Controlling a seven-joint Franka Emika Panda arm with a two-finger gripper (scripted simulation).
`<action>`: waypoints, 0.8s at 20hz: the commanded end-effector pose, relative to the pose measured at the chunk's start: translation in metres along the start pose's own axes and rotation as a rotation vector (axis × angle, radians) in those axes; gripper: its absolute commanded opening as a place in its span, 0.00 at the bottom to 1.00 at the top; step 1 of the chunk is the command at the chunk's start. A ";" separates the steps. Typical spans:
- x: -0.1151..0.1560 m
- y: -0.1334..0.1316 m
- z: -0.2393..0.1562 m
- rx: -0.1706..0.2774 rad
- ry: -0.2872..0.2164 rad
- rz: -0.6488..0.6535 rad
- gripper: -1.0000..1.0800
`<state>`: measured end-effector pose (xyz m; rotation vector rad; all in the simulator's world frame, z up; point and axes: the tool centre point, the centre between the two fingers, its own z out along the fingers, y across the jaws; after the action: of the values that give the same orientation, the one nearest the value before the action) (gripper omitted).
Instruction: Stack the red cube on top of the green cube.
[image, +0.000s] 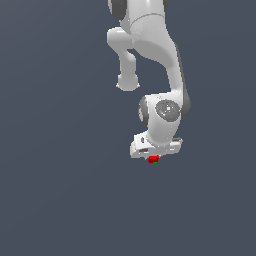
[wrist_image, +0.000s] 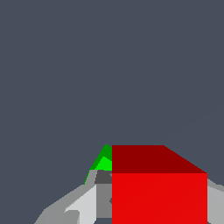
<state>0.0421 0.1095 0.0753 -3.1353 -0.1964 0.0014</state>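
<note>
Red cube (wrist_image: 159, 197) sat clamped between the pincer (wrist_image: 144, 210) fingers (wrist_image: 85, 205), green cube (wrist_image: 103, 161) peeking just beneath it.

Plain slate-grey ground (image: 55, 200) — flat, evenly lit.

Arm bent low, gripper (image: 153, 156) pointing down, clamped.
</note>
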 end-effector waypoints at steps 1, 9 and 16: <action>-0.009 -0.008 0.005 0.000 0.001 0.000 0.00; -0.022 -0.021 0.015 0.000 0.001 0.000 0.00; -0.022 -0.021 0.015 0.000 0.001 0.000 0.96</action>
<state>0.0172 0.1279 0.0604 -3.1353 -0.1959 -0.0001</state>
